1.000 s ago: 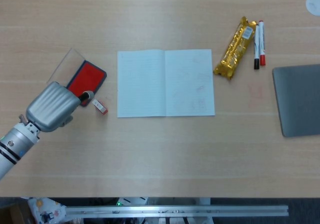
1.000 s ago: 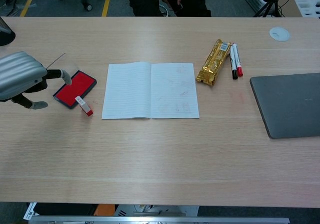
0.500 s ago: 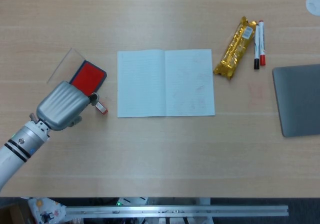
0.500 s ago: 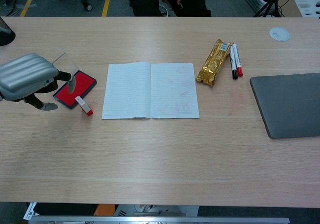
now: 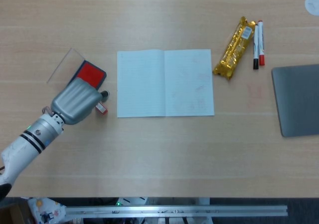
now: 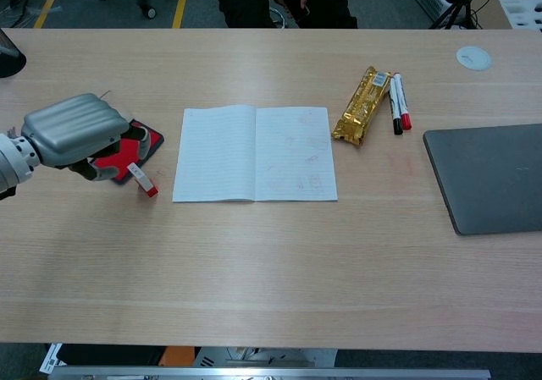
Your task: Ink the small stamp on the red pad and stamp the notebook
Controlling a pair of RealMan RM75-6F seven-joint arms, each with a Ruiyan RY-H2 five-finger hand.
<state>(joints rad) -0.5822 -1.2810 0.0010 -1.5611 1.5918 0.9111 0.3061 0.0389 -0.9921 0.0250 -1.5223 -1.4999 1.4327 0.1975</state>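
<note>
Head view first: the small stamp (image 5: 101, 108) is a tiny white block with a red end, standing upright on the surface (image 5: 159, 154) just beside the lower right corner of the red pad (image 5: 92, 73). The left hand (image 5: 76, 101) sits right over that spot, covering the lower part of the pad, with a fingertip poking out just above the stamp. Can't tell from up here whether it's touching the stamp or how the fingers are set underneath. The notebook (image 5: 165, 83) lies open and flat just to the right, pale lined pages with faint reddish marks on the right page.

Further right there's a gold snack wrapper (image 5: 235, 47), two markers (image 5: 257, 43) side by side touching it, and a grey laptop (image 5: 296, 99) at the edge. All of that is well apart from the stamp.

Chest view: the left hand (image 6: 80, 134) hangs over the red pad (image 6: 142, 137), fingers curled down and spread around the pad's near edge, nothing in them as far as I can see. The small stamp (image 6: 142, 179) stands upright on the surface just beside those fingers, between the pad and the notebook (image 6: 254, 153). The right hand doesn't show in either view.
</note>
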